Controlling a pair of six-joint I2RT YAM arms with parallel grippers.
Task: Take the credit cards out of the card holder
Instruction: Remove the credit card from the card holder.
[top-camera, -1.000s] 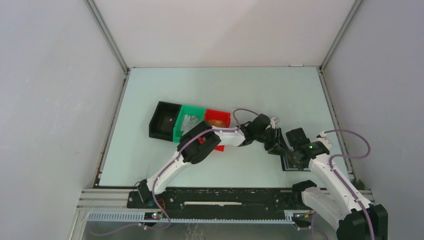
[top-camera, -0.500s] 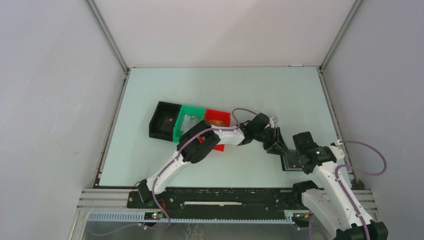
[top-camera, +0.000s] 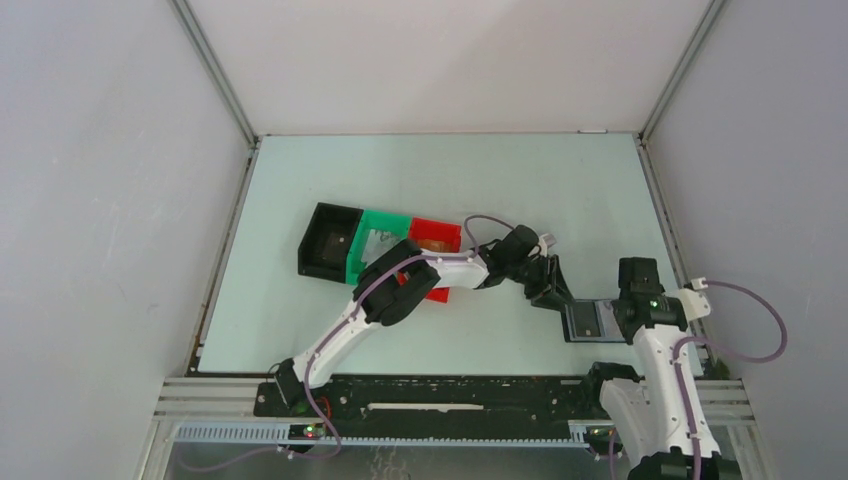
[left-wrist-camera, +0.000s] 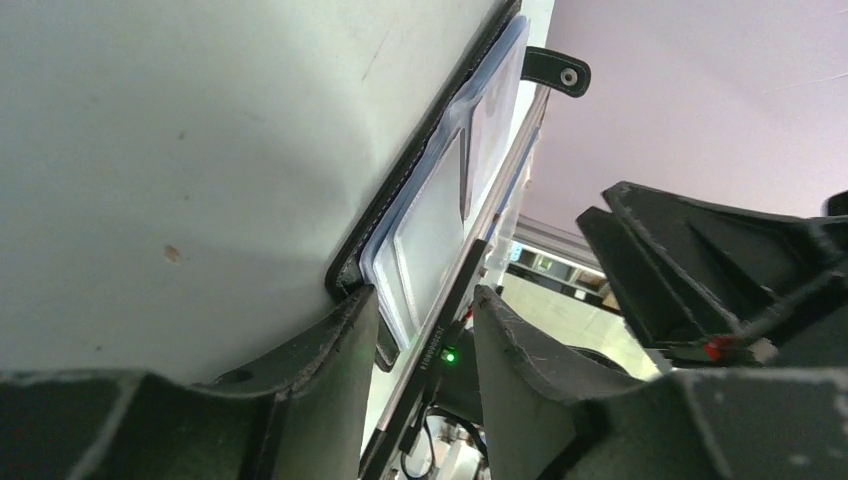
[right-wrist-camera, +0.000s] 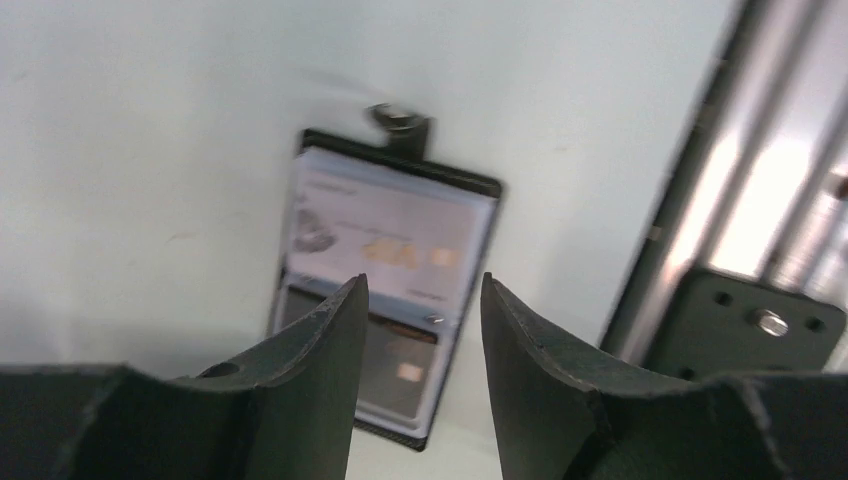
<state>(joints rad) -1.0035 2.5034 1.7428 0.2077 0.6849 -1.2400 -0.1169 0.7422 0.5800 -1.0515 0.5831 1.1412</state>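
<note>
The card holder (top-camera: 588, 320) lies open and flat on the table near the right edge. In the right wrist view it (right-wrist-camera: 385, 270) holds pale grey-blue credit cards (right-wrist-camera: 385, 235) in its slots, with the snap strap (right-wrist-camera: 400, 122) at its far end. My right gripper (right-wrist-camera: 424, 285) is open and empty, hovering above the holder's near half; from above it (top-camera: 636, 300) sits just right of the holder. My left gripper (left-wrist-camera: 425, 300) is open with a narrow gap, low at the holder's corner (left-wrist-camera: 345, 275); its left finger (left-wrist-camera: 330, 350) is at that corner. The cards (left-wrist-camera: 440, 225) show edge-on there.
A black bin (top-camera: 330, 240), a green bin (top-camera: 378, 240) and a red bin (top-camera: 435, 237) stand in a row left of centre, under the left arm's elbow. An aluminium rail (right-wrist-camera: 720, 200) runs along the table's right edge, close to the holder.
My right arm has swung right and back, off the card holder, uncovering it. The left gripper has barely moved and stays at the holder's left corner.
</note>
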